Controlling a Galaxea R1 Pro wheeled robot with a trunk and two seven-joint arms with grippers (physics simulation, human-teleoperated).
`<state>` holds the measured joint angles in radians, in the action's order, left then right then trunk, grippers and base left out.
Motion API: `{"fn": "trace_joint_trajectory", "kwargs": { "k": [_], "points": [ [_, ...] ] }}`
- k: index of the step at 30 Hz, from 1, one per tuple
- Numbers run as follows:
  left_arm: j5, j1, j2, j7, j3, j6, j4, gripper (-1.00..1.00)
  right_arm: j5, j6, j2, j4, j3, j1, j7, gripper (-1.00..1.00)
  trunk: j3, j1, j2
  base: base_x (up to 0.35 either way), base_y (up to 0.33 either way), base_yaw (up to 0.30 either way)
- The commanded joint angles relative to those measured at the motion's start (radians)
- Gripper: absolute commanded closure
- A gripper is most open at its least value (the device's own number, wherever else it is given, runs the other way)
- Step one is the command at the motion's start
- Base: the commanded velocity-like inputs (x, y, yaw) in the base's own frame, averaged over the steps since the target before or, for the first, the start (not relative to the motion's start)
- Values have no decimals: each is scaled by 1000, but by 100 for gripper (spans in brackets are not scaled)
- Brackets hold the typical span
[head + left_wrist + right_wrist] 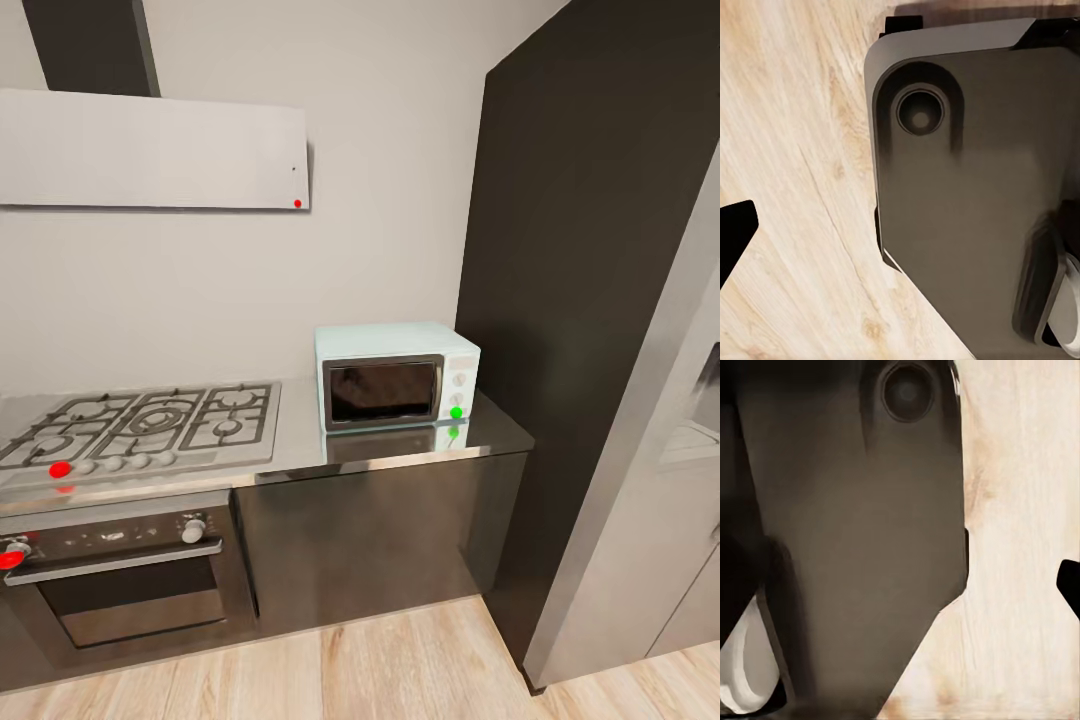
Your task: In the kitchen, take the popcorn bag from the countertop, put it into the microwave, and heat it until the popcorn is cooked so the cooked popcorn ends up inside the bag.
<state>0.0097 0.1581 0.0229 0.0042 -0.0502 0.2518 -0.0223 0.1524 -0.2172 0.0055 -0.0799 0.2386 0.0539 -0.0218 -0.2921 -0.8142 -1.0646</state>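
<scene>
The pale blue-white microwave [397, 377] stands on the grey countertop [300, 452], against the wall at its right end. Its dark glass door is closed, and a green light [456, 412] glows below its two knobs. The popcorn bag and the popcorn are out of view. In the left wrist view one dark fingertip [735, 234] pokes in over the wooden floor beside my dark base [975, 195]. The right wrist view shows another dark fingertip [1070, 585] over the floor, beside the base [855, 547]. Both arms hang low by the base.
A gas hob [140, 425] with a red-lit knob lies left of the microwave, above a built-in oven [120, 585]. A grey hood [150, 150] hangs above the hob. A tall dark cabinet [590, 300] and a grey unit [650, 500] close off the right. Wooden floor [400, 670] lies in front.
</scene>
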Motion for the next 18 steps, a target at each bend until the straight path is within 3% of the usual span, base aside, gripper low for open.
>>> {"fn": "trace_joint_trajectory", "kwargs": {
  "k": [1, 9, 18],
  "points": [
    [1, 0, 0, 0, -5, 6, -2, -100, 10, -6, 1, -1, 9, 7, 0, -100, -1, 0, -1, 0, 0, 0],
    [1, 0, 0, 0, -5, 6, -2, -100, 9, -67, 1, 88, 15, 15, 1, -100, -1, 0, -1, 0, 0, 0],
    [1, 0, 0, 0, -5, 6, -2, -100, 9, -70, 1, 95, 16, 15, 0, -100, -1, 0, -1, 0, 0, 0]
  ]
}}
